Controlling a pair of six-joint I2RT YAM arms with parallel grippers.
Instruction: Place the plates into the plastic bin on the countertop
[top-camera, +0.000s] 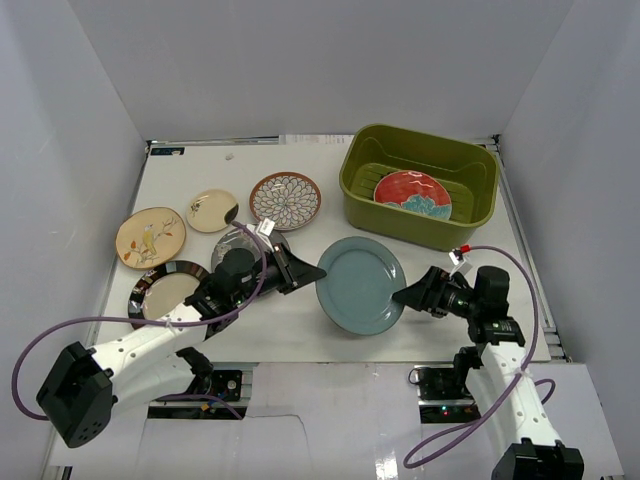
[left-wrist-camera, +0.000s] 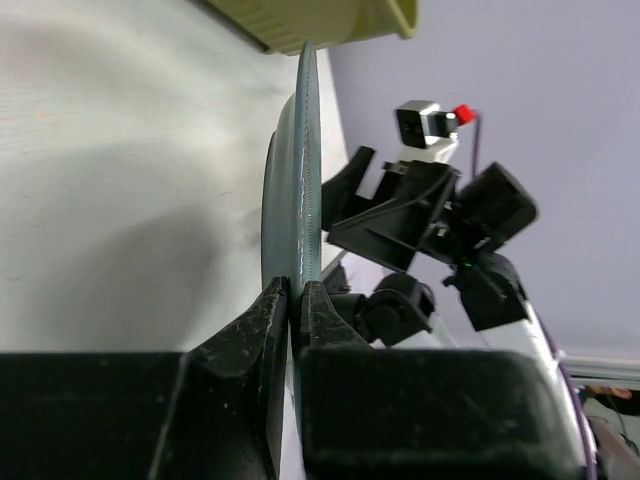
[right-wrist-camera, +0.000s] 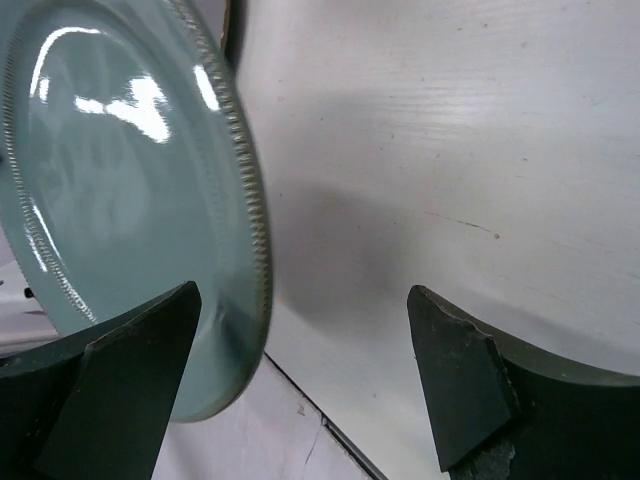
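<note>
My left gripper (top-camera: 316, 272) is shut on the left rim of the plain teal plate (top-camera: 360, 285) and holds it off the white countertop (top-camera: 285, 325). In the left wrist view the plate (left-wrist-camera: 305, 170) stands edge-on, pinched in the gripper (left-wrist-camera: 296, 295). My right gripper (top-camera: 405, 296) is open at the plate's right rim. In the right wrist view the rim (right-wrist-camera: 250, 250) lies between the spread fingers (right-wrist-camera: 130, 385), close to the left one, and the gripper (right-wrist-camera: 300, 375) is not closed on it. The olive-green bin (top-camera: 470, 215) at the back right holds the red plate (top-camera: 412, 193).
On the left lie the petal-pattern plate (top-camera: 285, 200), a small cream plate (top-camera: 212, 210), a cream plate with a bird (top-camera: 150, 237), a shiny dark-rimmed plate (top-camera: 165, 292) and a grey plate (top-camera: 228, 243) partly under my left arm. Pale walls close in the countertop.
</note>
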